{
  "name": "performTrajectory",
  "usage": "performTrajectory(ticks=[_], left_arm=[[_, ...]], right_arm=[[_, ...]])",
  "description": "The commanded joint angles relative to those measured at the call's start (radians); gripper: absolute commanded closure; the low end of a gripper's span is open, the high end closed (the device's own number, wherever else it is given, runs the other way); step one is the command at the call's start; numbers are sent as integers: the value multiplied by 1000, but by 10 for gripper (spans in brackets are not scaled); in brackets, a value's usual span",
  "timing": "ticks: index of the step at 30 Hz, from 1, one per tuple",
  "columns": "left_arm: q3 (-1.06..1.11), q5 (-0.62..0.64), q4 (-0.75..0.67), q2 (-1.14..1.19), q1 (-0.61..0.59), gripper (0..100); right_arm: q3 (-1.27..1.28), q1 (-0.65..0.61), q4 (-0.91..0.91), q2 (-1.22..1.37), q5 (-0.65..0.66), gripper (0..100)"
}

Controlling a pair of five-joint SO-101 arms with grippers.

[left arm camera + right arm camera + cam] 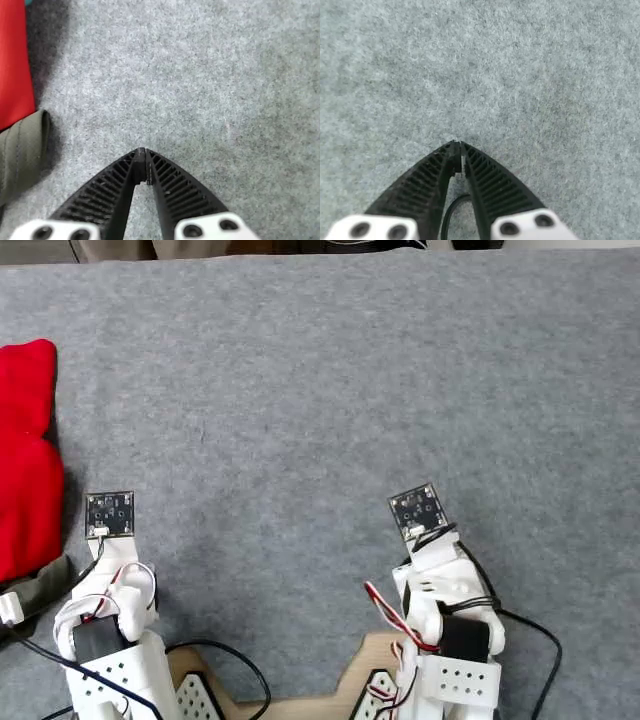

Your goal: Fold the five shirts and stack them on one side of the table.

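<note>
While both arms are parked at the near edge of the grey felt surface (330, 390), the left pincer (141, 152) and the right pincer (456, 146) are seen with tips pressed together, nothing held. A red shirt (25, 460) is laid over an olive shirt (22, 150) at the surface's left edge, just beside the left arm.

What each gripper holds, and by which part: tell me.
Nothing is held. The left gripper and the right gripper are both shut, empty, above the grey table; the red shirt lies apart.
</note>
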Motion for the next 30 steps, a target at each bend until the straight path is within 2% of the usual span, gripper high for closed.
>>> performTrajectory(ticks=[1,14,22,30], left_arm=[[12,2,6,-25,-5,978],[12,2,6,-25,-5,978],[12,2,6,-25,-2,978],[12,2,6,-24,-2,978]], right_arm=[[2,-10,6,-13,-8,993],[2,-10,6,-13,-9,993],[2,-85,6,-16,-9,993],[2,-94,43,-16,-11,993]])
